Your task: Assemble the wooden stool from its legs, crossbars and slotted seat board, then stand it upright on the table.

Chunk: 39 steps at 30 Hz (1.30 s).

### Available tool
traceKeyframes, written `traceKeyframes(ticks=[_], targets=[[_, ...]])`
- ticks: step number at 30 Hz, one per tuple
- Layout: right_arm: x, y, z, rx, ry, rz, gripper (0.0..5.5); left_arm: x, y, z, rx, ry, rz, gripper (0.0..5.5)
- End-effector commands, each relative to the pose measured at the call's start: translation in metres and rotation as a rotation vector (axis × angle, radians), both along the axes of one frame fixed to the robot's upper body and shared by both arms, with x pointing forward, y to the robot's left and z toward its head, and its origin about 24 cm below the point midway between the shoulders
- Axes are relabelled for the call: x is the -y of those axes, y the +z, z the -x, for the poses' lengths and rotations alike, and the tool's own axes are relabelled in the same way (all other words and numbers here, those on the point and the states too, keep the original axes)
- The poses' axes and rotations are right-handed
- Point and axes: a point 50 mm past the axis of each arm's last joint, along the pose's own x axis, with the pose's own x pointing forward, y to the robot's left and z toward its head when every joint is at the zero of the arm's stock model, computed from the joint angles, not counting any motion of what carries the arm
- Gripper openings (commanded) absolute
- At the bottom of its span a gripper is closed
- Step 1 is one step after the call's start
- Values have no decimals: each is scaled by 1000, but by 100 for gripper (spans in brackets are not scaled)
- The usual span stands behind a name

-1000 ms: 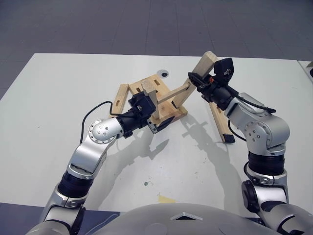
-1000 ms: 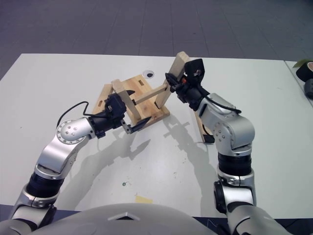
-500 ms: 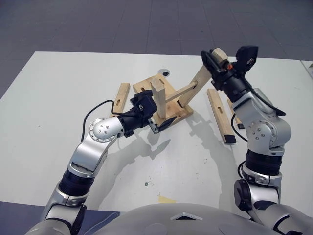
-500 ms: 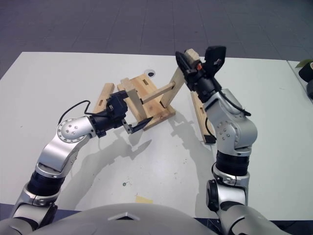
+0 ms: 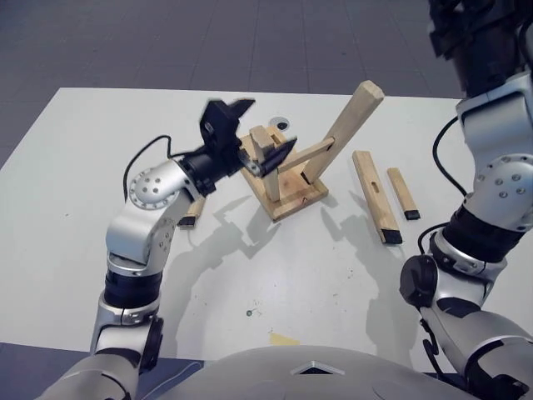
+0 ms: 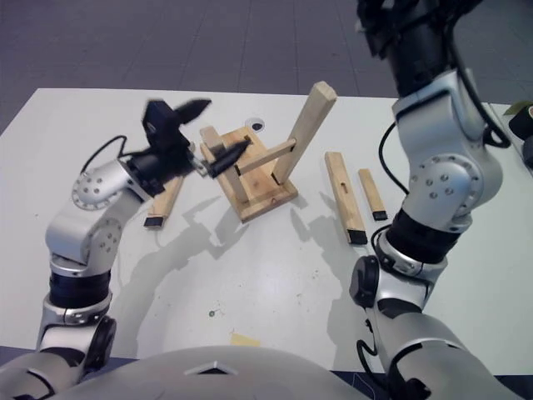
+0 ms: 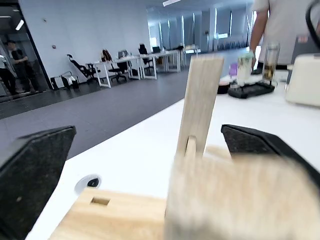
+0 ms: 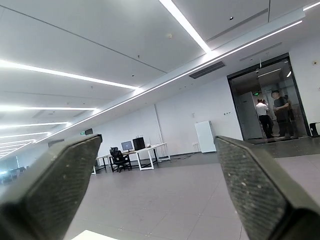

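Right gripper point(image 8: 159, 200) now open and high, off the tilted leg point(image 5: 351, 119); left gripper point(image 5: 268, 125) open, higher too.

This is an open-plan office. A large white table point(image 5: 275, 275) stands on a floor of grey square tiles point(image 5: 250, 42), and across the room are rows of white desks point(image 7: 125, 62) with black swivel chairs point(image 7: 75, 66) drawn up to them. Overhead, long light strips point(image 8: 185, 25) run across a plain white ceiling point(image 8: 75, 40), and tall glass doors point(image 8: 265, 107) are set in a pale wall point(image 8: 182, 122).
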Motion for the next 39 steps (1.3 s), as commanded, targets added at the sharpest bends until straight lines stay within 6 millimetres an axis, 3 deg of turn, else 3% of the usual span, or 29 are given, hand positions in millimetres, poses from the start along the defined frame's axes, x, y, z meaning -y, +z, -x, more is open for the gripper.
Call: traceKeyframes(ticks=[1, 3, 5, 10, 12, 14, 21, 27, 30, 33, 36, 39], targets=[[0, 9, -9, 16, -20, -29, 485, -7, 36, 0, -1, -30, 194, 540], [-5, -5, -19, -43, -15, -39, 517, -9, 40, 2, -21, -36, 232, 540], [-12, -34, -28, -150, -13, -33, 538, -8, 38, 1, -43, -31, 220, 540], [-40, -125, -38, -440, 52, 53, 538, -3, 29, 2, -81, -26, 215, 540], [-40, -149, -37, -497, 47, 83, 538, -2, 26, 3, -96, -26, 217, 540], [-37, -150, -35, -488, 44, 69, 538, -1, 22, 4, -109, -30, 213, 540], [-27, -117, -34, -366, 23, -15, 538, -1, 17, 2, -124, -8, 219, 540], [4, -82, -22, -234, -68, -169, 538, -32, 37, -19, -62, 272, 311, 540], [17, -92, -11, -260, -145, -97, 538, -52, 21, -30, -81, 460, 164, 540], [9, -104, 10, -263, -9, -21, 538, -63, 8, -32, -97, 535, 104, 540], [-9, -111, 25, -256, 126, 56, 538, -60, -3, -35, -125, 536, 97, 540], [-13, -131, 20, -329, 114, 133, 538, -52, -8, -35, -141, 495, 102, 540]])
